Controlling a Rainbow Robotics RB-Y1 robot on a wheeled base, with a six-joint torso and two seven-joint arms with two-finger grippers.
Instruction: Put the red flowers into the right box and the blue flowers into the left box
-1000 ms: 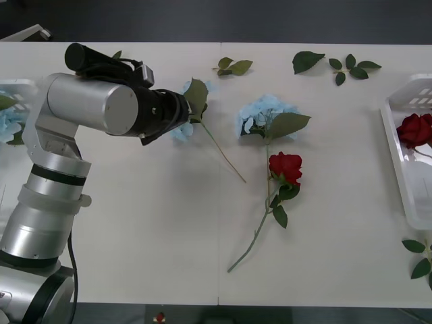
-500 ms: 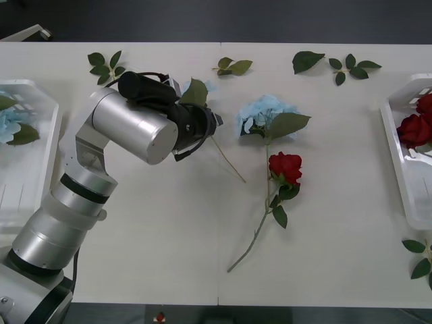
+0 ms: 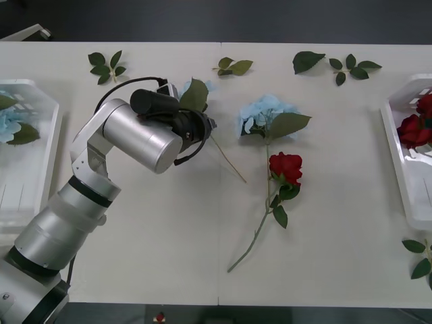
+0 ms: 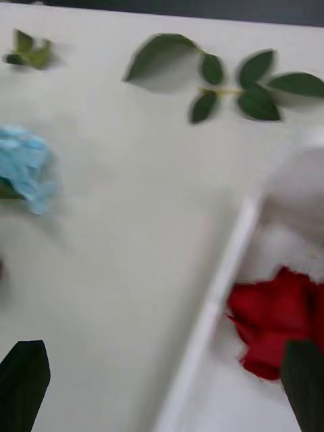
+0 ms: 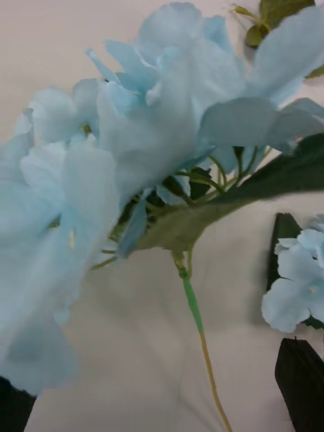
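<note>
On the white table (image 3: 169,236), the left gripper (image 3: 202,128) is at a blue flower (image 3: 192,94), fingers (image 5: 300,378) apart. The red flower (image 3: 285,167) lies mid-table. The right gripper's fingers (image 4: 23,381), apparently apart, hover near the right box (image 3: 398,162).

A lab or test room, it seems: a plain white tabletop (image 3: 169,270) made of two panels joined by a seam down the middle, a dark floor along the frame's top edge, and artificial flowers and loose leaves (image 3: 351,67) laid out as props.
</note>
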